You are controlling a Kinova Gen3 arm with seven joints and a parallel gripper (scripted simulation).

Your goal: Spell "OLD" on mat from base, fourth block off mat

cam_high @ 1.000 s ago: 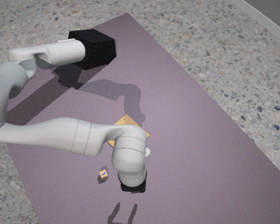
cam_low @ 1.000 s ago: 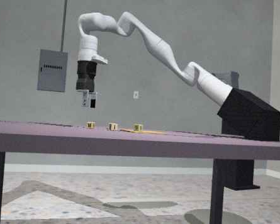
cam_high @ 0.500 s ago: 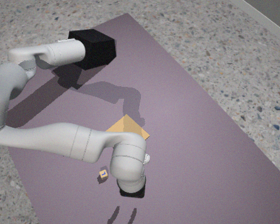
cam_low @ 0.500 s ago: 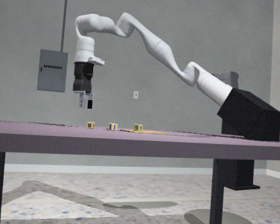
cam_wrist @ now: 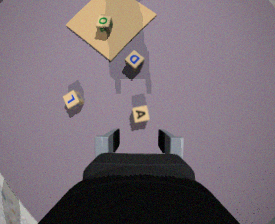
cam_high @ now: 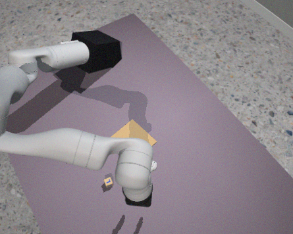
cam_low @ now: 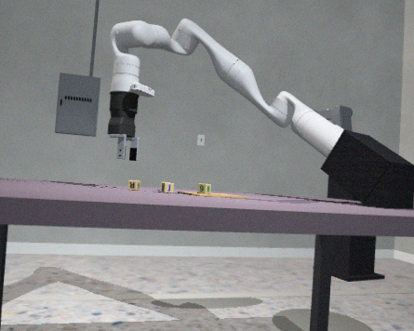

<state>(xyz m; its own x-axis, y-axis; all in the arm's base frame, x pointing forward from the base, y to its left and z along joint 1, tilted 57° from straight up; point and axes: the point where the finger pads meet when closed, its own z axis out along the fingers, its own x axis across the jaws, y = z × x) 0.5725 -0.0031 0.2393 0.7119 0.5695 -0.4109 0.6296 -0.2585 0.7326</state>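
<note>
The hand (cam_high: 139, 202) (cam_low: 127, 158) (cam_wrist: 138, 137) is fully open and holds nothing, its two parallel fingers apart, grey outside and faced with black pads. In the exterior view it hangs above the table (cam_high: 204, 131) (cam_low: 195, 214) (cam_wrist: 213, 100), touching neither table nor blocks, fingers pointing down, its black housing beneath the white wrist. The smooth, rounded arm (cam_high: 85, 148) (cam_low: 237, 74) arches from the faceted black base (cam_high: 105, 49) (cam_low: 377, 167) at right of that frame to the upper left.

In the wrist view, block A (cam_wrist: 140, 114) lies just above the fingertips in the frame, with block L (cam_high: 108, 181) (cam_low: 167, 187) (cam_wrist: 72, 99) to its left and block D (cam_wrist: 134, 59) higher, near the mat's lower corner; all three are off the mat. Block O (cam_low: 204, 188) (cam_wrist: 103, 21) rests on the flat, square, tan mat (cam_high: 132, 127) (cam_low: 225, 195) (cam_wrist: 123, 42), at the upper middle of the frame. The blocks are pale cubes with coloured letters; the table is matt mauve, the floor (cam_high: 220, 33) (cam_low: 126, 288) speckled stone
</note>
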